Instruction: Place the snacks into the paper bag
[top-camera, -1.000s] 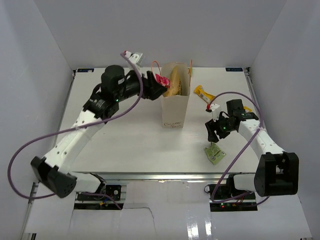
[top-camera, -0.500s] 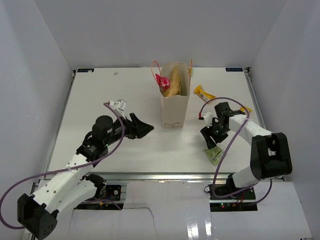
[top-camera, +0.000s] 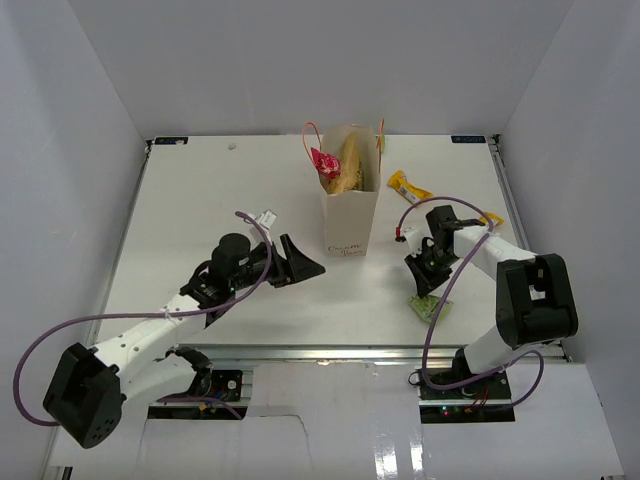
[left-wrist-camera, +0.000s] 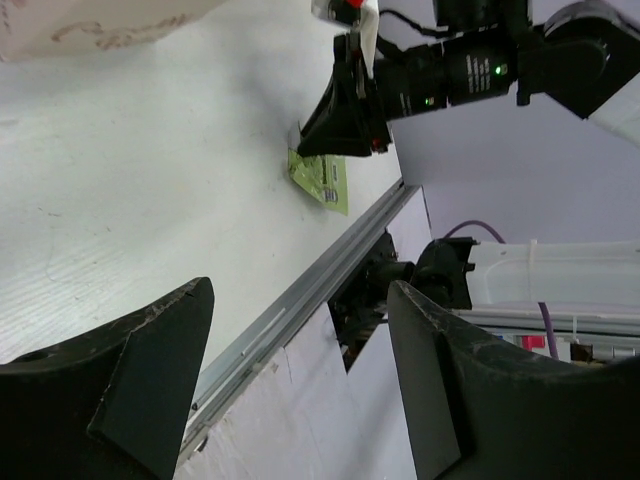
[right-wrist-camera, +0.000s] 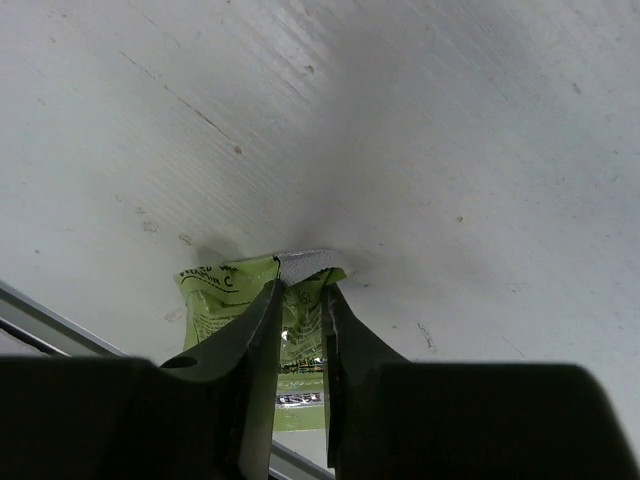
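The green packet (right-wrist-camera: 225, 300) lies on the table (top-camera: 220, 190) by the front rail. The right gripper (right-wrist-camera: 300, 300) has its fingers drawn almost together, a thin slit between them, nipping the packet's white sealed end. The right wrist view shows this pinch. From above, the gripper's dark body (top-camera: 420, 275) hides it, and the packet (top-camera: 430, 304) sticks out on its near side. The left wrist view shows the tips meeting on the packet's corner (left-wrist-camera: 322, 180).

Beyond that gripper lies a yellow packet (top-camera: 408, 185). To its left stands the paper bag (top-camera: 350, 215), with a bread loaf (top-camera: 352, 165) and a red packet (top-camera: 325, 162) poking out. The left gripper (top-camera: 300, 262) is spread wide and holds nothing, with the bag just ahead of it.
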